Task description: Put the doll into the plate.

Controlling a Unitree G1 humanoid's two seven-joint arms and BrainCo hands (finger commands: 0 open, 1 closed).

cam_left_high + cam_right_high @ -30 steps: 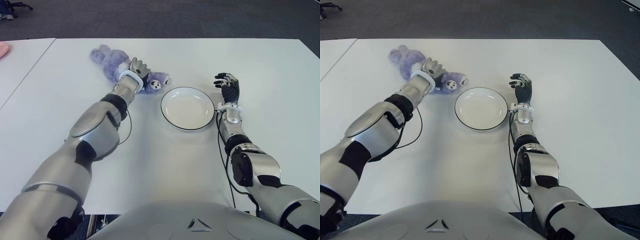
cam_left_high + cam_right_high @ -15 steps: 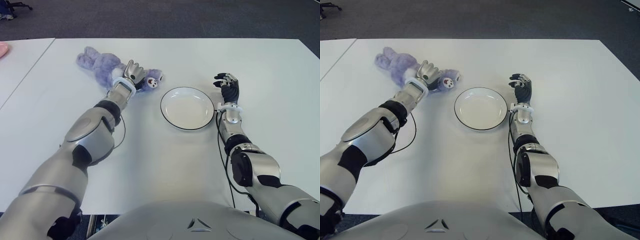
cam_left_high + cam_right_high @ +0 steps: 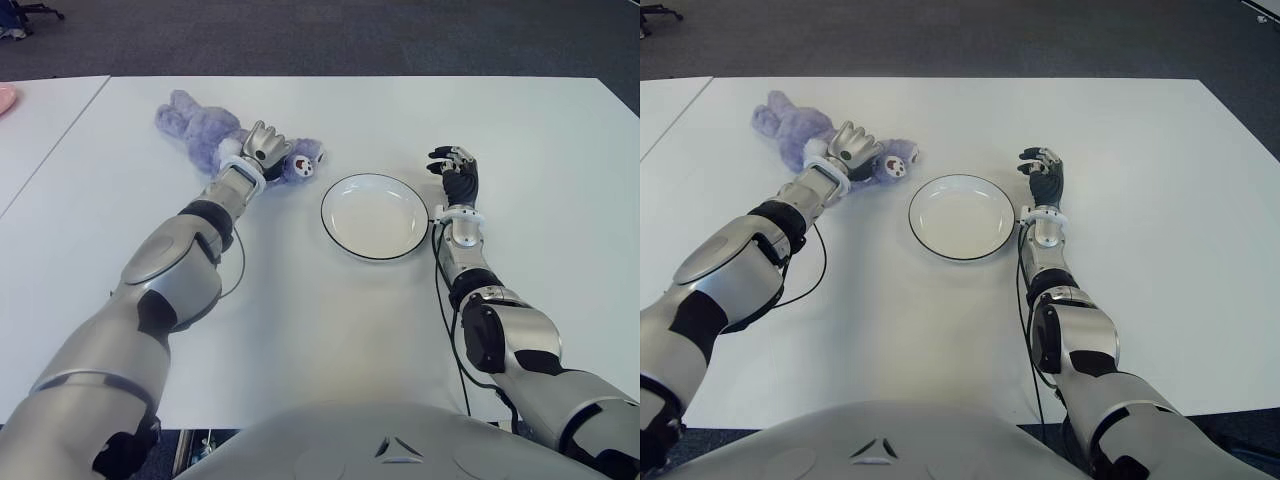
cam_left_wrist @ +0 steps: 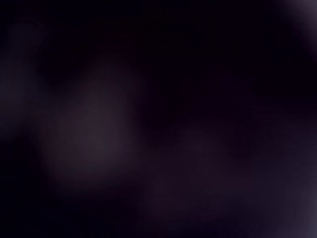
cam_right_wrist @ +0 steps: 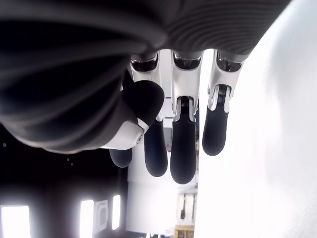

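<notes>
I can read no brand, label or writing anywhere on my feeds. The doll [image 3: 225, 140] is a fuzzy lavender plush animal, lying stretched out on the smooth white table [image 3: 330, 320], its pale round foot pad with dark paw marks at the end nearer the plate [image 3: 375, 216]. The plate is a shallow round white dish with a thin dark rim, glossy and bare inside, sitting apart from the doll, on the doll's right. My left hand [image 3: 264, 144] is pressed down on the plush's middle, metal-grey fingers over the fur; the left wrist view is only dark blur, so I cannot tell whether they have closed on it. My right hand [image 3: 1044, 172] shows just beside the plate's right edge, and in its wrist view the black-tipped fingers [image 5: 183, 148] hang loosely extended, gripping nothing.
</notes>
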